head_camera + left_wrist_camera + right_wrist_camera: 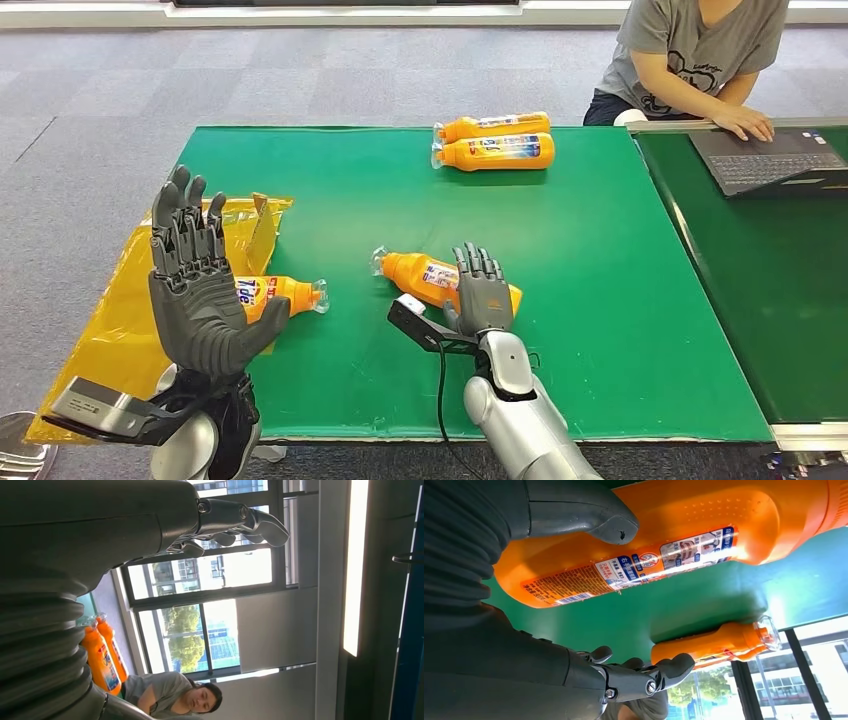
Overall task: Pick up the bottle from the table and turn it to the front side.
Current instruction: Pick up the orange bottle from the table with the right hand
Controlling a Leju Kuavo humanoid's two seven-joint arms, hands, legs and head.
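bottle point(425, 277) lying on table point(600, 300), right hand point(483, 292) just over it.

Orange bottle point(428, 277) lies on its side, back label up.

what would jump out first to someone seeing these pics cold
The raised left robot hand, fingers spread, held up over the table's near left. Then the right robot hand resting over an orange detergent bottle lying mid-table on the green table.
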